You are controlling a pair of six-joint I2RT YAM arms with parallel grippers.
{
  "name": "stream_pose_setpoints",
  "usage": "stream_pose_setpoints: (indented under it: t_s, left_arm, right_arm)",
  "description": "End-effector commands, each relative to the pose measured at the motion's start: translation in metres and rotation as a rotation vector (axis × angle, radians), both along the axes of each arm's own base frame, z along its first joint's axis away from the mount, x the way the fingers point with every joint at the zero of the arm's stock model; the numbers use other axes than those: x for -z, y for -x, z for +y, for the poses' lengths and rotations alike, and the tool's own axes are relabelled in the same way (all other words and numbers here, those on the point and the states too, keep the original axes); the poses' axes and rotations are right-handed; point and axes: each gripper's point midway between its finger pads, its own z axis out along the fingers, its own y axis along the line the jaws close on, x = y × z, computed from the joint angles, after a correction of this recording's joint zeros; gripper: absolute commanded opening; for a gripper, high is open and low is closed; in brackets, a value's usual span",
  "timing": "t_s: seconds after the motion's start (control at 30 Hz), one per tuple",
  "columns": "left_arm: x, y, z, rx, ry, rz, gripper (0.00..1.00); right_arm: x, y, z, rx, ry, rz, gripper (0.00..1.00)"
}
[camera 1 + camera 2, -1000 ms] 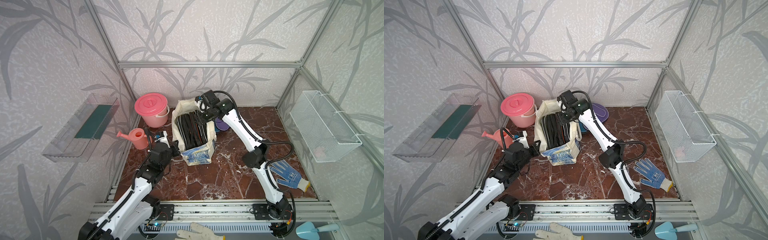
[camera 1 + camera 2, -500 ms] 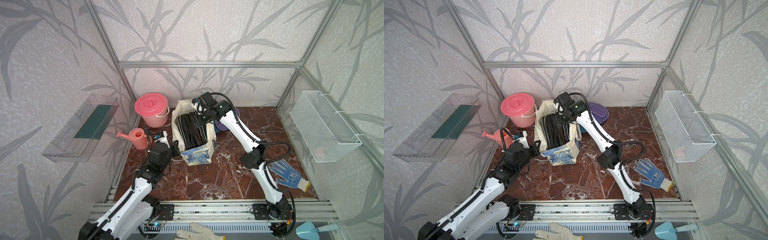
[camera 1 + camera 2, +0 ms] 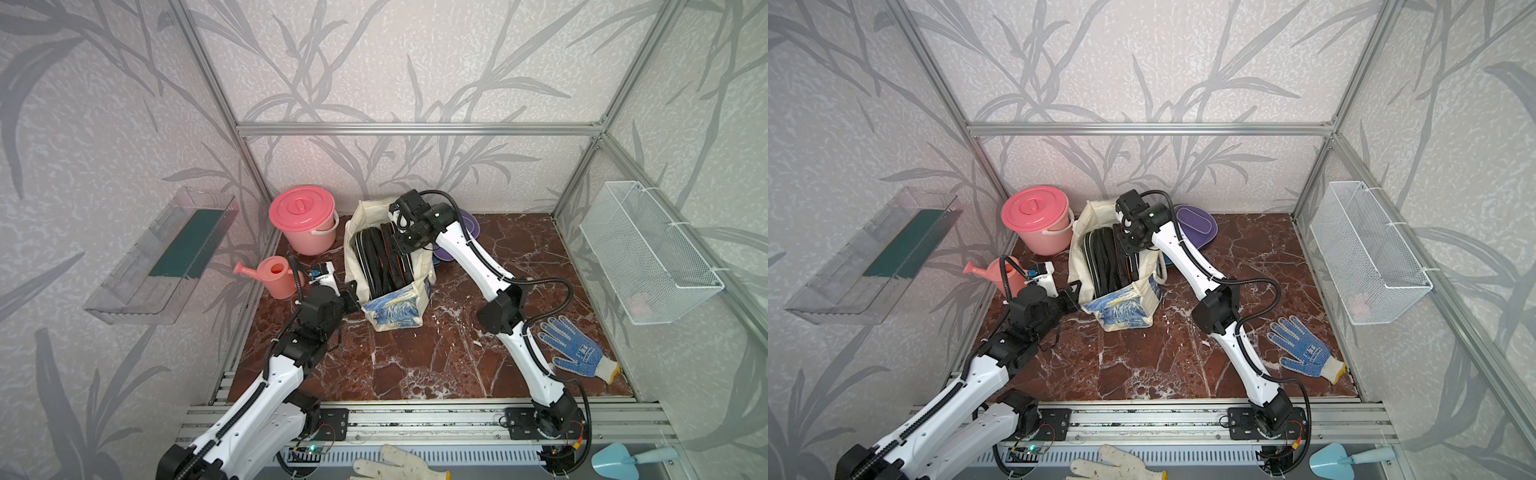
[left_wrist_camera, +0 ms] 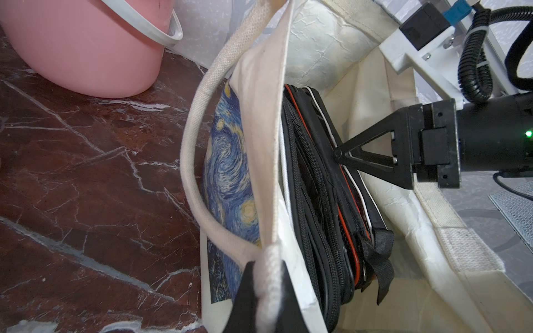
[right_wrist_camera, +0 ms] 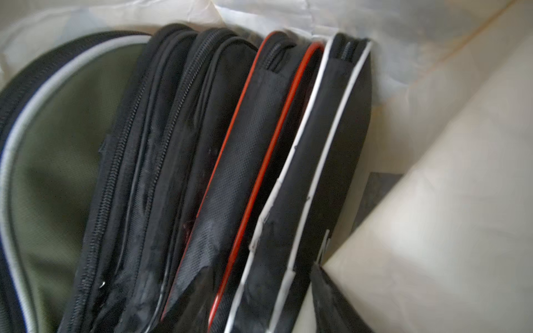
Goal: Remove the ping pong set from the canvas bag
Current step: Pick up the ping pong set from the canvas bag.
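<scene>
Two tools are working at once. The R tool (image 4: 340, 155) is sitting inside the canvas bag (image 3: 392, 305), its jaws straddling the top edge of the white-piped case (image 5: 314, 173), the outermost of the pack on that side. The tips are still apart w/ the piping between, not pinching yet. The L tool (image 4: 266, 276) is clamping tight on the bag's rope handle (image 4: 196, 129) at the rim, holding the mouth open. Beside the white-piped case, the red-piped case (image 5: 245, 161), a couple of black zip cases and the olive case (image 5: 57, 144) are standing on edge, packed tight, approx five in all. Outside, one purple case (image 3: 1196, 226) is lying flat on the bench (image 3: 415, 361) to the right of the bag, w/ something blue peeking from under it, prob. another case. Judging by that, the ping pong set (image 3: 374, 266) is mostly sitting inside: early stage, one or two out, most left to lift.
</scene>
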Motion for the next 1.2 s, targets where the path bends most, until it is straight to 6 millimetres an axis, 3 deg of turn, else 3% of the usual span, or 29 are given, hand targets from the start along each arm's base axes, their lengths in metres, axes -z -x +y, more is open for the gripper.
stream_pose_setpoints:
  t_s: [0.0,0.8,1.17]
  left_arm:
    - [0.004,0.004,-0.003,0.026,-0.008,0.000,0.00]
    - [0.009,0.007,-0.001,0.016,-0.005,0.004,0.00]
    - [0.008,0.007,-0.001,0.016,-0.004,0.002,0.00]
  right_arm:
    - [0.013,-0.011,-0.026,0.055,0.107,-0.014,0.51]
    - [-0.026,-0.004,-0.018,0.027,-0.036,-0.012,0.59]
    - [-0.034,-0.004,-0.018,0.031,-0.082,-0.001,0.54]
